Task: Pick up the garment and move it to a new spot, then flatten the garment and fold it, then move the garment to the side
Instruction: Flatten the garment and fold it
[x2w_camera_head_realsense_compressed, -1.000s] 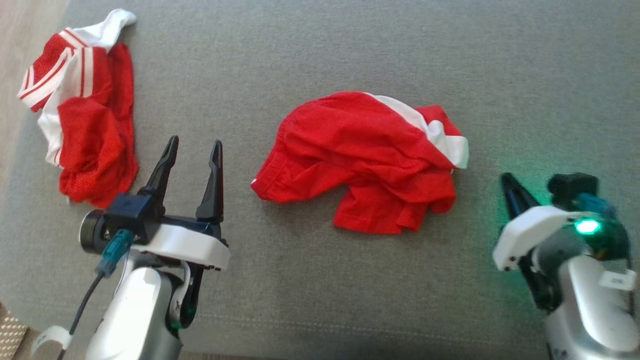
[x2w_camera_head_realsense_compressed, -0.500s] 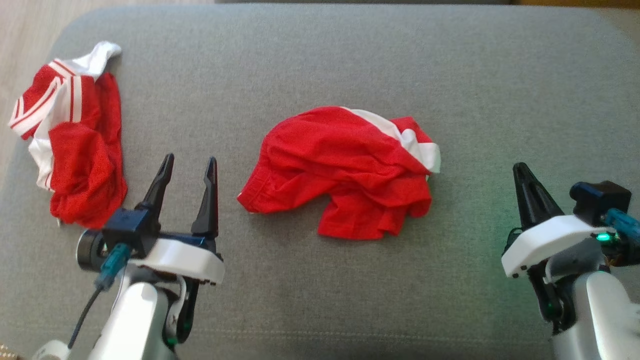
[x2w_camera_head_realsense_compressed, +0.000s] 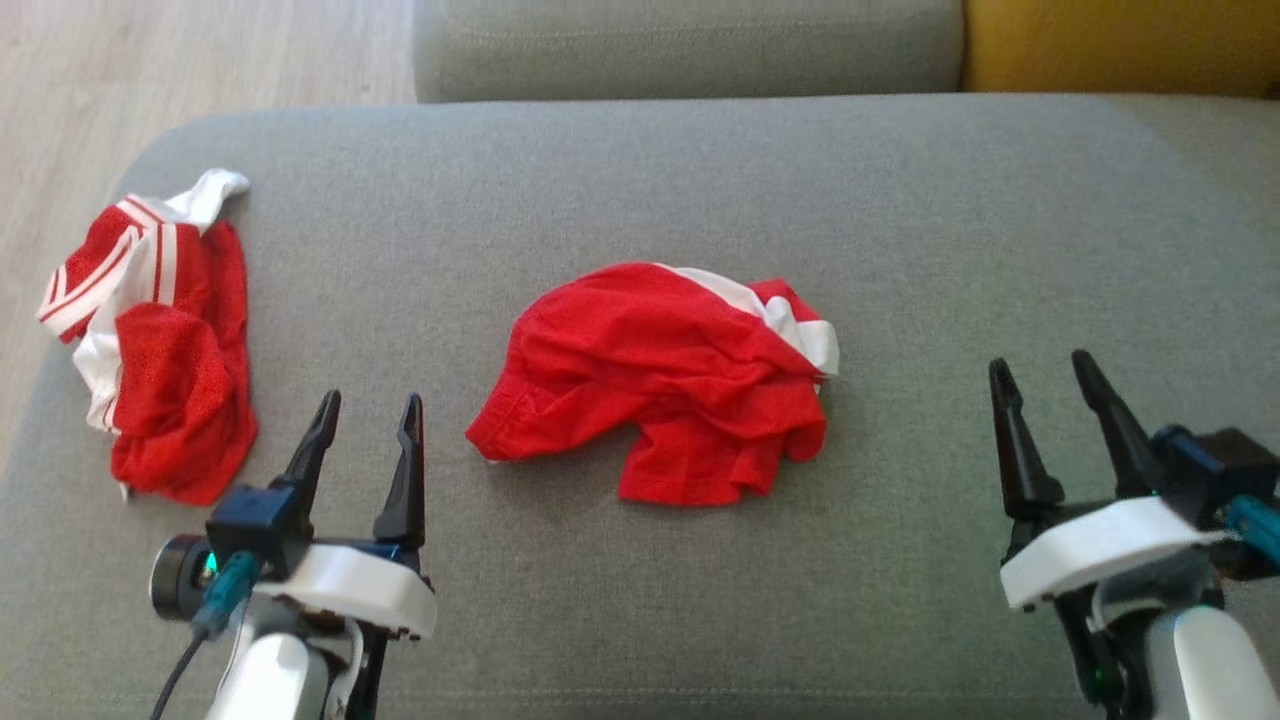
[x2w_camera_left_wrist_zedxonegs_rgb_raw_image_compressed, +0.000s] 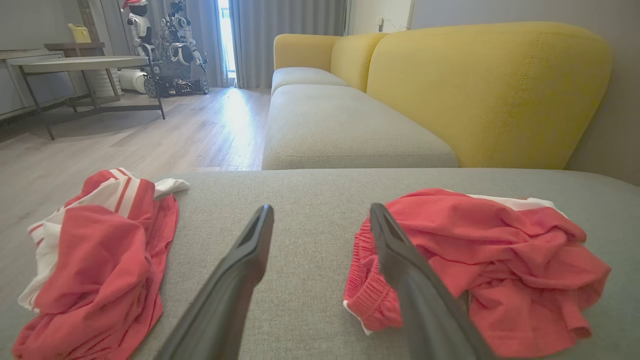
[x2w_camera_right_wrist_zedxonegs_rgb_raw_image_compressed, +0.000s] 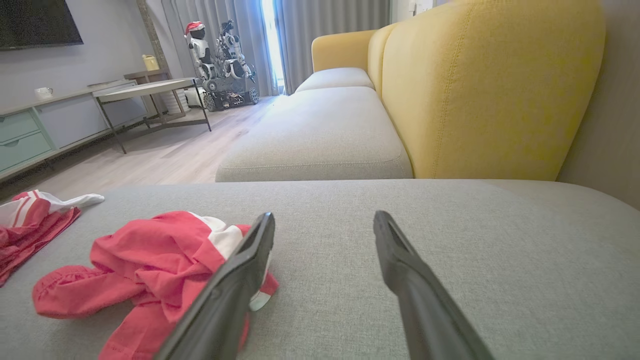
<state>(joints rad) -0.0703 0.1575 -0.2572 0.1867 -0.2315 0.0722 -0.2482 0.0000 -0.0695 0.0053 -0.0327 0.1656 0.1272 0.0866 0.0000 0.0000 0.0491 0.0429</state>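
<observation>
Both empty, jaws wide: your left gripper (x2w_camera_head_realsense_compressed: 371, 398) & right gripper (x2w_camera_head_realsense_compressed: 1038, 362) flank the crumpled red mesh shorts w/ white stripe (x2w_camera_head_realsense_compressed: 660, 380), mid grey fabric sofa cushion (x2w_camera_head_realsense_compressed: 640, 180). To flatten, I'd pinch opposite edges, ribbed edge left, striped end right, then pull apart low.

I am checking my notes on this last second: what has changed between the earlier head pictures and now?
The right gripper opened: its two dark fingers, together before, now stand apart, holding nothing. The head camera also shifted. Unchanged: the left gripper open and empty; the crumpled red garment with a white band and the red-and-white striped garment lie on the grey fabric cushion.
</observation>
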